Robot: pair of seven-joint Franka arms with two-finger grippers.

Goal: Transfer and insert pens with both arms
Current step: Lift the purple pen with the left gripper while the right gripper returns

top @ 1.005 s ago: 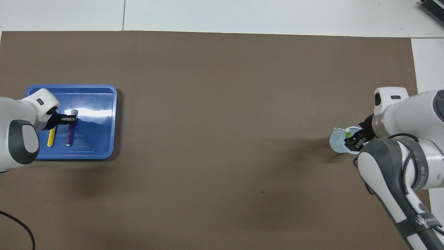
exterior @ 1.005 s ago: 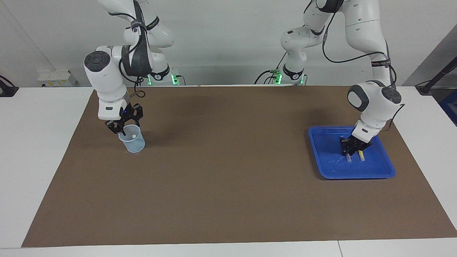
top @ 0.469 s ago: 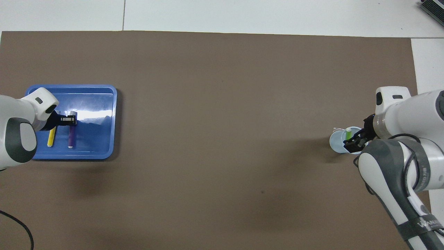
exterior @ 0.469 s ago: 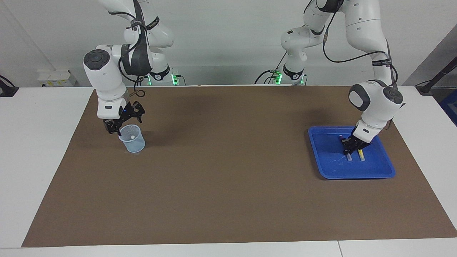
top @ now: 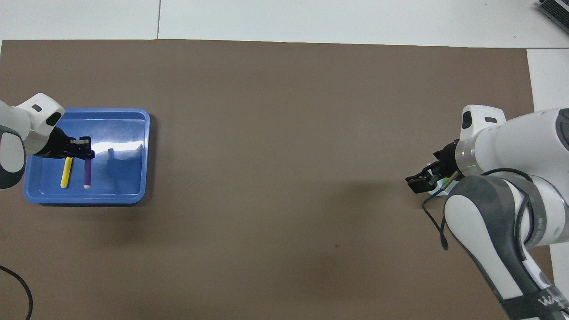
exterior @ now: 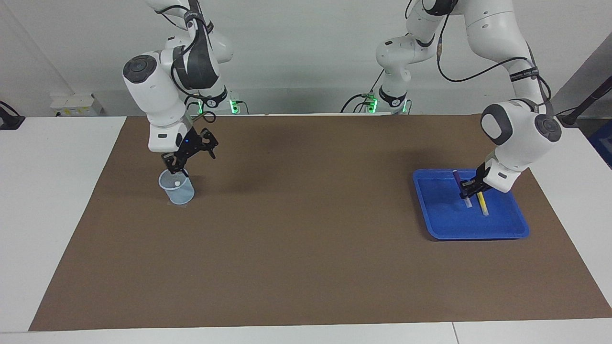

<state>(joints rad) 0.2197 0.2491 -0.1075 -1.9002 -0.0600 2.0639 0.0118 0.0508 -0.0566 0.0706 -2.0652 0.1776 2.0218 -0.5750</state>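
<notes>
Left gripper [exterior: 469, 192] is pinching the purple pen [exterior: 460, 185], tilted, cap end down, over the blue tray [exterior: 478, 230]. Yellow pen [exterior: 483, 204] is lying in the tray. Right gripper [exterior: 178, 164], spread, is hovering over the cup [exterior: 178, 189].

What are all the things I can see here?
blue tray: one, blue, on the mat toward the left arm's end of the table
yellow pen: one, yellow, lying in the tray
purple pen: one, purple, tilted over the tray, held
cup: one, pale blue and see-through, on the mat toward the right arm's end
green pen: one, whitish end up, standing in the cup
mat: one, brown, covering the table
table: one, white
left gripper: one, black, shut on the purple pen
right gripper: one, black, open, just over the cup
</notes>
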